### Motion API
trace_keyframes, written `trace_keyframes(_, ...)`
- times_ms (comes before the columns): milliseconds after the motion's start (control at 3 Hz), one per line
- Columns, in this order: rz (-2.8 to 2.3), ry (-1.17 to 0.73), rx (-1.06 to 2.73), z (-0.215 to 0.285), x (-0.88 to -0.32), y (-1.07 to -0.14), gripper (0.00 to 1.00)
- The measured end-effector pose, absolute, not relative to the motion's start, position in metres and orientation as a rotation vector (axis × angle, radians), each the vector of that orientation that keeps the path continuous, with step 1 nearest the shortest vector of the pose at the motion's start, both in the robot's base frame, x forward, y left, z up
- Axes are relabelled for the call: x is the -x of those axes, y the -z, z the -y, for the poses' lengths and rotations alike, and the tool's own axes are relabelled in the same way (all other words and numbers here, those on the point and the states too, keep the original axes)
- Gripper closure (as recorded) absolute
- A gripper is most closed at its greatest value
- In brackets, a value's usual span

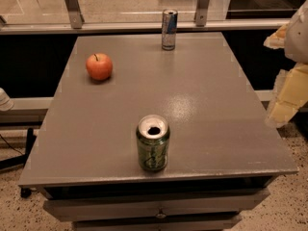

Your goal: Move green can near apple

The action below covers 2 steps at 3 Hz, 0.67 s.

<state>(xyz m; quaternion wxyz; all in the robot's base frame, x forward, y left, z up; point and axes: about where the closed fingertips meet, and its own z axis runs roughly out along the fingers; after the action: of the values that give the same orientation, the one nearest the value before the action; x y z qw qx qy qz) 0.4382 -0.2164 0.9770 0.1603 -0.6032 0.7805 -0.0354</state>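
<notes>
The green can (153, 143) stands upright near the front edge of the grey table (207, 95), a little left of its middle. It is dark green with yellowish swirls and a silver top with a dark hole. The orange-red apple (99, 66) with a short dark stem sits at the table's far left. My gripper (287, 96) shows as pale yellowish shapes at the right edge of the view, beside the table's right side. It is well to the right of the can and touches nothing.
A tall slim blue-and-silver can (169, 29) stands at the table's far edge, right of the apple. A rail with metal posts (72, 5) runs behind the table. Drawers (159, 208) sit under the front edge.
</notes>
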Motion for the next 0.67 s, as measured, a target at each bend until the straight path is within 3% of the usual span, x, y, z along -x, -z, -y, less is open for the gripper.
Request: trace_keyframes(667, -2.204, -0.005, 1.677, 0.2073, -0.4386, -0.9719, 0.00)
